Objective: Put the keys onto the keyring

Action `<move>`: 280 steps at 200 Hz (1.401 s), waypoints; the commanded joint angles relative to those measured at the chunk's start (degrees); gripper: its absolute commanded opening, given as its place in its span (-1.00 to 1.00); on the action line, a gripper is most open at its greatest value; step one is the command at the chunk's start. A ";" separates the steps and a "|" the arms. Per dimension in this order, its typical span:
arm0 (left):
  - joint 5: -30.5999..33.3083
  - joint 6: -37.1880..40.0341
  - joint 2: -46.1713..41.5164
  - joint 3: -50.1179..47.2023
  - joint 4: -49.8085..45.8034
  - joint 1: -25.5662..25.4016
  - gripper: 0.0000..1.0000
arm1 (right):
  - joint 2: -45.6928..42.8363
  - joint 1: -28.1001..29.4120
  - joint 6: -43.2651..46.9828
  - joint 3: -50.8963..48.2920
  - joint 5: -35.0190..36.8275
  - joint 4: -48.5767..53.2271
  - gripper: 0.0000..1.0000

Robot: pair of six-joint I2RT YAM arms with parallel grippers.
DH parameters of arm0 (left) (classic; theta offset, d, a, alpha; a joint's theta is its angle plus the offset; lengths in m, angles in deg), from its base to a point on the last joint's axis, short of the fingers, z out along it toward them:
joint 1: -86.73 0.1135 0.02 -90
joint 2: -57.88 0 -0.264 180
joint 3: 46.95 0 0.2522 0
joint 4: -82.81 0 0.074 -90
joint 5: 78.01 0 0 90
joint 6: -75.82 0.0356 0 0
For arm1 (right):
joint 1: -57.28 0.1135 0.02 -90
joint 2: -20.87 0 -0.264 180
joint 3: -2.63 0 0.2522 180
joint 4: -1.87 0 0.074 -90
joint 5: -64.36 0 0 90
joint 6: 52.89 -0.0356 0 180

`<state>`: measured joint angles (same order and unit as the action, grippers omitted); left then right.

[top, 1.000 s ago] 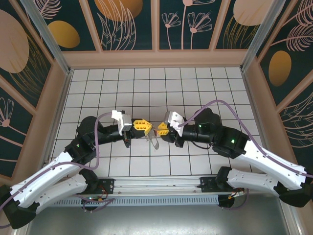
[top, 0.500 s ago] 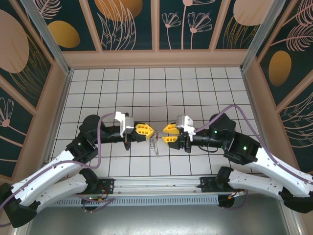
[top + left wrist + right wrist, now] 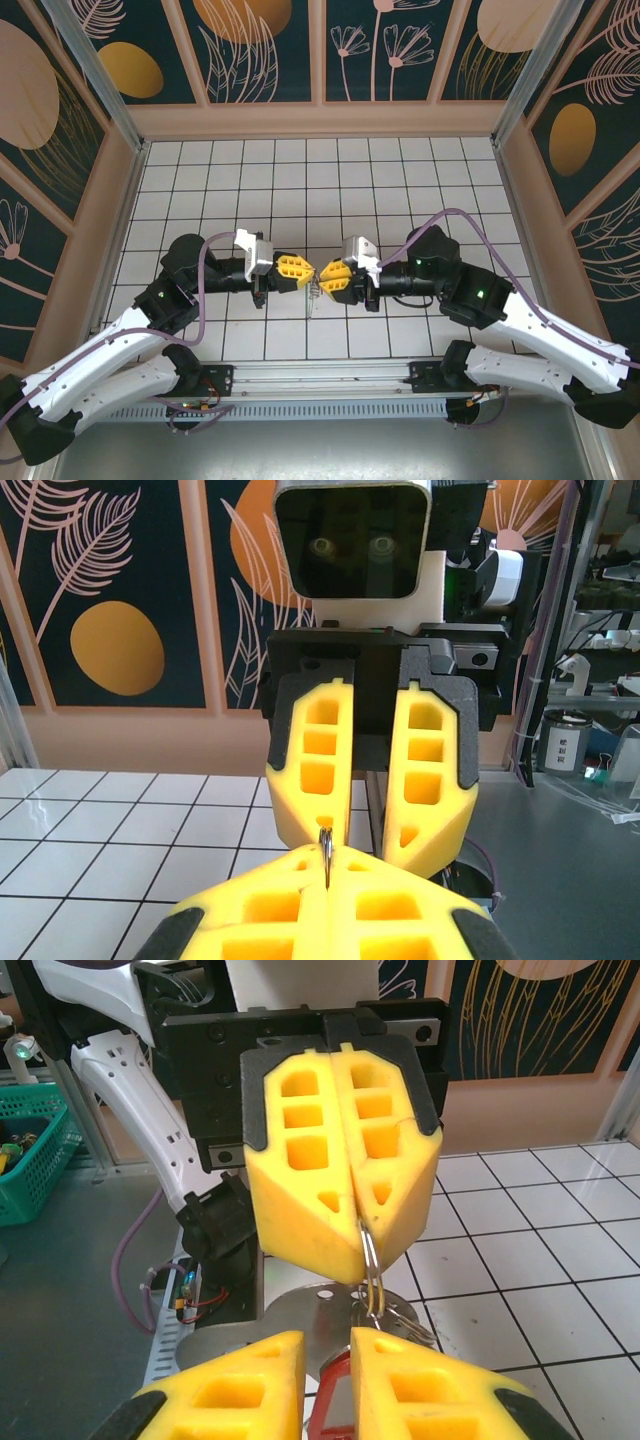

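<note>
Two grippers meet tip to tip above the tiled table (image 3: 400,180), near its front edge. Left gripper (image 3: 306,270): yellow fingers pressed together, pinching the thin wire of the keyring (image 3: 370,1260), which hangs below the tips with plain keys (image 3: 405,1322) bunched under it. Right gripper (image 3: 325,1355): fingers stand narrowly apart, the red-tagged key (image 3: 333,1405) lying in the gap just beside the ring. Cannot tell whether the pads actually clamp it.
</note>
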<state>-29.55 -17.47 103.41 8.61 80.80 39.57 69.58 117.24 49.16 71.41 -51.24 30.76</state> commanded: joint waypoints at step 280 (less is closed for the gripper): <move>-3.21 -0.17 -1.11 2.14 0.63 0.17 -1.00 | 0.82 -2.47 -2.04 0.40 0.11 -4.76 -0.54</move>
<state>-30.73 -17.47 102.91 8.72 80.73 39.57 70.50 115.43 48.07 71.41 -51.11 28.38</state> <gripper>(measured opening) 0.044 0.226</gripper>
